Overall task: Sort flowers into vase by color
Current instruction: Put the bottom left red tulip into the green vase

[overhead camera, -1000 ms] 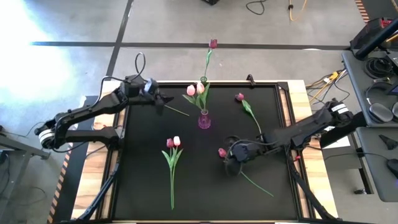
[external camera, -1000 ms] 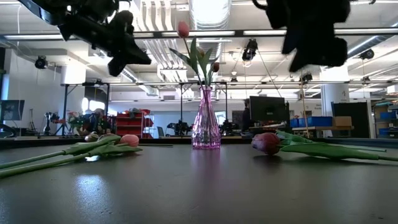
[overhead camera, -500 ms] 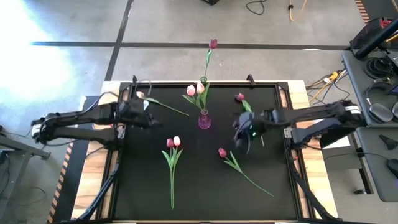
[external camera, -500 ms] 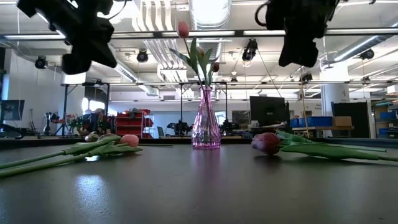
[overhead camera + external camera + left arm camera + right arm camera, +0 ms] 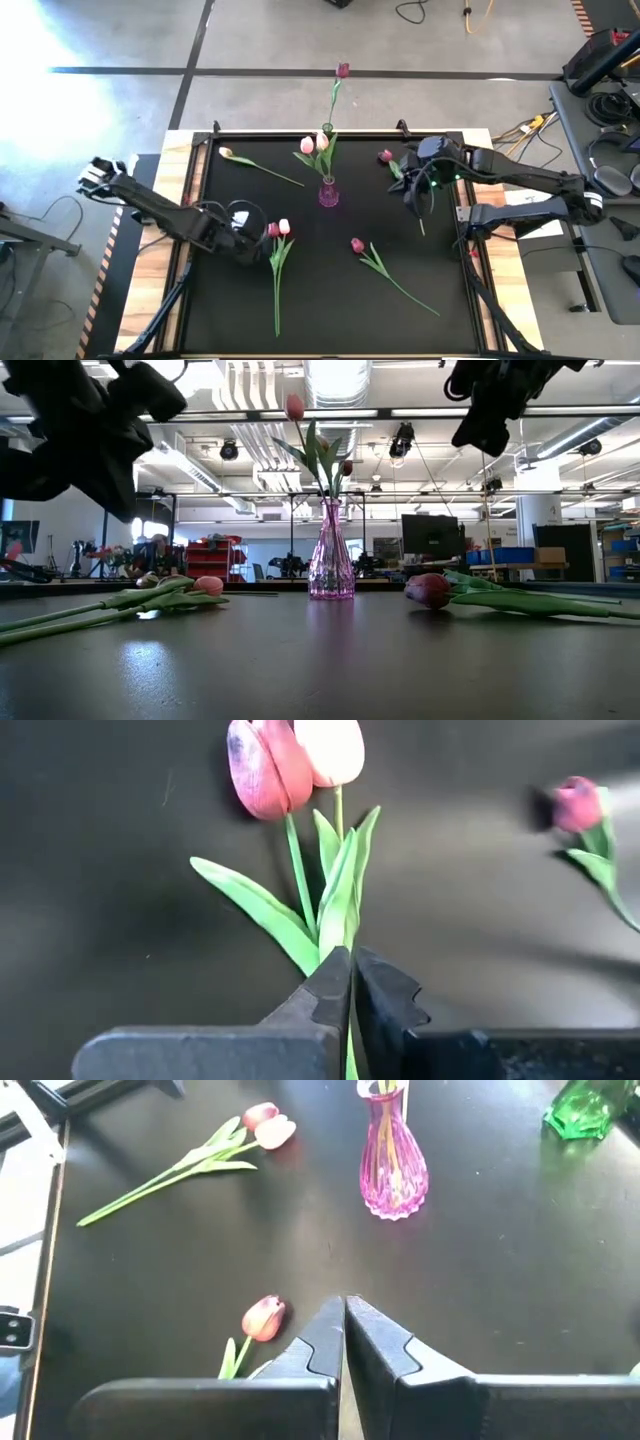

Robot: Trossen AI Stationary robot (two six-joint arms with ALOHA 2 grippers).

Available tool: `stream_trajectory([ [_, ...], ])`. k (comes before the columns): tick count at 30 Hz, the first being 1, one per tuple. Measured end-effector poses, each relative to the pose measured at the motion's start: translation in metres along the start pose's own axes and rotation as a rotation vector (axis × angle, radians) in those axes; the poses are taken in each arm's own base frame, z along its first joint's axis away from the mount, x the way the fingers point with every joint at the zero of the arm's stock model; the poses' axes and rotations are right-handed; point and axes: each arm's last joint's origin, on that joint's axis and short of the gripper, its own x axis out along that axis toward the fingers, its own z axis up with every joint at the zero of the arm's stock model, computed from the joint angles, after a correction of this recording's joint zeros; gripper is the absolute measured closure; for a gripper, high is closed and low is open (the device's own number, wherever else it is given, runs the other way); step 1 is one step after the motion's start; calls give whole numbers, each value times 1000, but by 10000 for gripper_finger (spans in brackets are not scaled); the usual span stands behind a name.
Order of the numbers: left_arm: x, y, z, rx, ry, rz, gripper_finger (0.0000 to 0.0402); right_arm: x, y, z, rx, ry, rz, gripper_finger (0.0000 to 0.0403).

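Observation:
A maroon and a pink tulip (image 5: 278,232) lie side by side on the black table, heads toward the far edge. My left gripper (image 5: 352,965) hovers shut just left of them (image 5: 258,246), its tips over their leaves (image 5: 335,900). My right gripper (image 5: 412,192) is shut and raised above the stem of a maroon tulip (image 5: 386,156) lying at the far right. Another maroon tulip (image 5: 357,245) lies right of centre. A pale yellow tulip (image 5: 226,153) lies at the far left. The pink vase (image 5: 328,192) holds pink tulips (image 5: 314,145). The green vase (image 5: 327,128) holds one maroon tulip (image 5: 343,70).
The black table surface has a raised rim (image 5: 460,200) with wooden boards outside it. The two vases stand at the far centre, one behind the other. Bare mat lies at the near left (image 5: 225,310) and near right. Desks with gear stand beyond the right edge.
My left gripper has swung from the far left corner toward the near edge, stopping beside the pair of tulips. My right gripper has left the maroon tulip right of centre, going up and toward the far right. No flower has moved.

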Motion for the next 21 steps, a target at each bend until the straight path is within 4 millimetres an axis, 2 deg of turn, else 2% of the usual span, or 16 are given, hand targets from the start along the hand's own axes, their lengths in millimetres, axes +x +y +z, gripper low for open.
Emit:
stream_trajectory([
  [3, 14, -9, -3, 9, -19, 57, 378, -1, 0, -1, -22, 4, 10, 394],
  [7, 31, -20, -3, 13, -17, 119, 328, -1, 0, -1, -49, 6, 11, 394],
  [11, 47, -20, 0, -23, -15, 191, 285, -1, 0, -1, -60, 6, 12, 394],
  [15, 55, -18, 3, -43, -18, 225, 278, -1, 0, -1, -71, 5, 19, 394],
  [21, 64, -17, 9, -26, -24, 236, 296, -1, 0, -1, -94, 6, 20, 394],
])
